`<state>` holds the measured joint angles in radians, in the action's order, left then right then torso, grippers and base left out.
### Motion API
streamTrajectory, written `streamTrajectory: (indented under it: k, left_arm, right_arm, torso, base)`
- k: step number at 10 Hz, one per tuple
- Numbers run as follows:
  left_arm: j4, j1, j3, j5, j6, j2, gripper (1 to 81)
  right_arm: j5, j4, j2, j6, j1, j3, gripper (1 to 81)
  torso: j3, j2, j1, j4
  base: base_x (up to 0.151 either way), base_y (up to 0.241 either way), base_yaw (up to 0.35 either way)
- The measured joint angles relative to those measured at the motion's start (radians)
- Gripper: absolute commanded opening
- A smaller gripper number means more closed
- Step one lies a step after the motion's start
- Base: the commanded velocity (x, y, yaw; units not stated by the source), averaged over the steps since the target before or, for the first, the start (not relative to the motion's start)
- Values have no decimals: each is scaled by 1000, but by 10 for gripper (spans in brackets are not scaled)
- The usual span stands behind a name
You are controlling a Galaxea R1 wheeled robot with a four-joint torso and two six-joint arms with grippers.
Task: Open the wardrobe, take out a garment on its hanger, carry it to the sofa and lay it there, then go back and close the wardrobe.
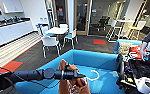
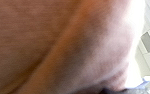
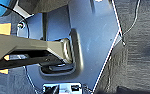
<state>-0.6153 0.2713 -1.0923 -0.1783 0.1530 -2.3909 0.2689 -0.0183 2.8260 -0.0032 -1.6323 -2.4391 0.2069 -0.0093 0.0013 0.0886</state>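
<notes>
Left arm stretched over turquoise sofa [image 1: 96,58], left gripper [image 1: 77,75] clamped on burnt-orange garment [image 1: 73,86] above seat, white hanger [image 1: 94,75] hook protruding right, right gripper's fingers indiscernible.

From my head view the left gripper [image 1: 78,75] sits against the garment [image 1: 73,86], so I can't judge its grip. The garment runs off the bottom edge, its lettering unreadable. The hanger [image 1: 94,75] shows just a curved end; the rest is buried in cloth. My left wrist view is a blur of orange fabric. The sofa [image 1: 101,61] is cut off below.
</notes>
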Motion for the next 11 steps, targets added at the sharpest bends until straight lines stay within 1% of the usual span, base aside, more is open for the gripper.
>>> streamTrajectory:
  k: [5,6,9,10,11]
  left_arm:
    - [0,0,0,4,0,0,10]
    - [0,-1,0,23,0,-3,10]
    - [-2,-76,-2,63,15,-33,10]
    - [-2,-106,-10,63,39,-48,10]
    - [-2,-161,-20,67,66,-70,10]
  right_arm:
    - [-3,0,0,0,-3,0,811]
    - [-1,0,0,0,1,3,811]
    - [-1,0,0,-1,3,20,811]
    - [-1,0,0,-2,7,20,811]
    - [2,0,0,-3,18,20,811]
  torso:
    - [0,1,0,0]
    - [7,1,0,0]
    - [74,1,1,0]
    - [79,2,1,0]
    - [86,2,1,0]
  base:
    - [0,0,0]
    - [0,0,0]
    - [0,0,0]
    - [0,0,0]
    - [0,0,0]
